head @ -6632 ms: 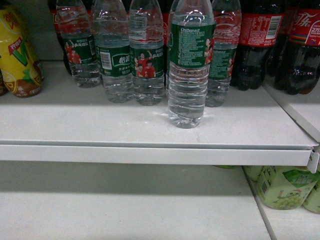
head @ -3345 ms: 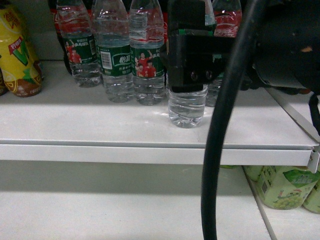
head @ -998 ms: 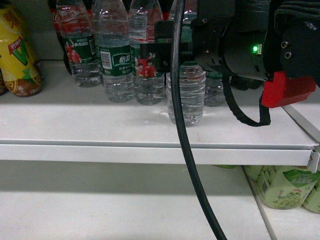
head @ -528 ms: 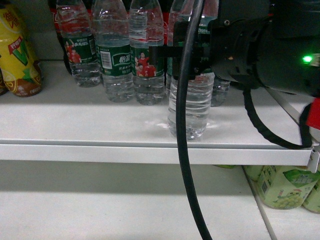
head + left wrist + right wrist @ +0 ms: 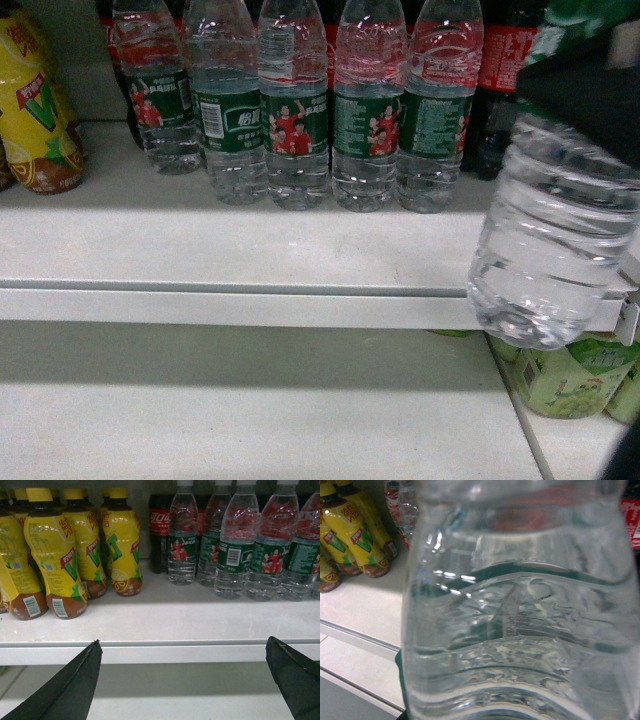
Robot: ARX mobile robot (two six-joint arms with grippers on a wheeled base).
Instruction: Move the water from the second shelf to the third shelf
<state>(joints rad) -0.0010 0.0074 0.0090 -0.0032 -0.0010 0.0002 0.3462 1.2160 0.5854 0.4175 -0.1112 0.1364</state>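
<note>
The water bottle [image 5: 545, 245] hangs at the right edge of the head view, clear of the upper shelf [image 5: 250, 250], its ribbed base in front of that shelf's front lip and tilted a little. A dark shape above it looks like the right gripper [image 5: 590, 100], evidently pinching the bottle around its label, though its fingers are not clearly visible. In the right wrist view the bottle fills almost the whole frame. So the carry is under way, I'd say: the bottle is off its shelf but not yet set down. Next it wants lowering toward the lower shelf [image 5: 250, 420], to the bare patch left of the green grape-drink cartons [image 5: 565, 375], base level before release. The left gripper [image 5: 185, 680] is spread wide at the bottom of its own view, holding nothing. Five more water bottles [image 5: 300, 110] stand in a row at the upper middle, beside yellow lemon tea bottles [image 5: 35, 110] at the upper left.
</note>
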